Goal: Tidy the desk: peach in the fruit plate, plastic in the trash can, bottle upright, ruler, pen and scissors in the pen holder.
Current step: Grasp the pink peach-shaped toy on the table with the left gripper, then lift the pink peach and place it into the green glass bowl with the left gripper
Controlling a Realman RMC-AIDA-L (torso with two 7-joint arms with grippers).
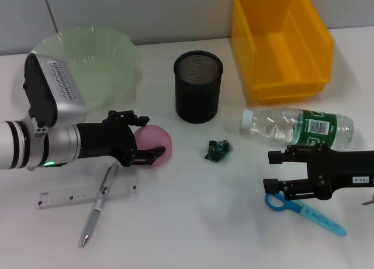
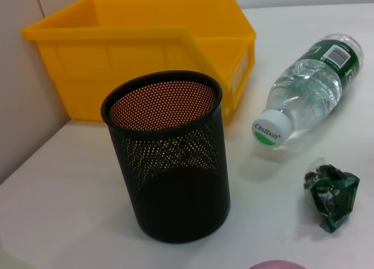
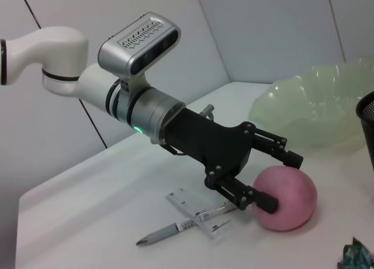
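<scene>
On the tabletop [image 1: 193, 222], the left end effector [image 1: 146, 139] spreads wide around the peach [image 1: 156, 145]; the right end effector [image 1: 279, 171] hovers open over the scissors [image 1: 304, 209].

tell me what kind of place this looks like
Probably an office desk staged as a robot test bench: a plain white table against a bare wall, desk items like a mesh pen holder, ruler and scissors, with two robot arms working over them.
</scene>
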